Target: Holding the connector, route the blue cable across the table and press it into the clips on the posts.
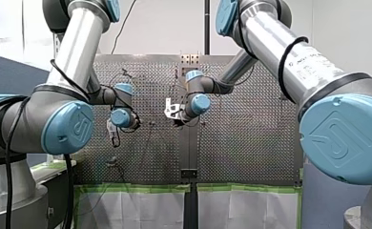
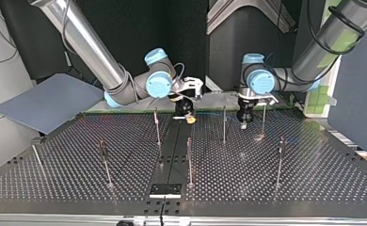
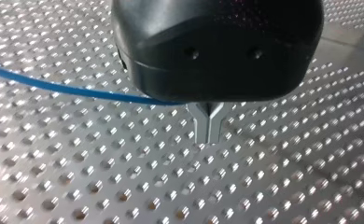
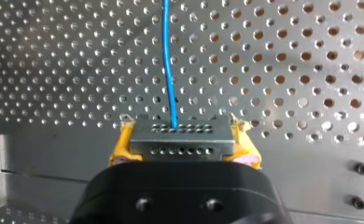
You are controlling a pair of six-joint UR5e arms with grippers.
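**Blue cable** (image 4: 169, 70). Thin, light and limp. It bows slightly as it runs ahead of the right gripper (image 4: 182, 123) over the perforated table (image 4: 287, 56). By judgement it has no stiffness for pushing, will follow only when drawn taut, and may slip through a loose pinch.

**Connector** (image 4: 180, 140). Small grey block, rigid, with rows of pin holes on its faces. The cable leaves its forward face near the middle. The best hold is judged to be the block's two flat sides, not the cable root, where a sharp bend could strain the joint.

**Right gripper.** Clamped on the connector, yellow pads (image 4: 122, 147) pressed against both its sides.

**Left gripper** (image 3: 209, 133). Metal fingers (image 3: 201, 123) drawn together, tips close to the table. The cable passes under the black housing (image 3: 217, 46) just beside the fingers. Whether it is pinched between them cannot be told.

**Posts** (image 2: 189, 162). Thin uprights on the table, one between the two grippers and others further out ahead of them. Their clips are too small to make out.

**Containers.** None in view.
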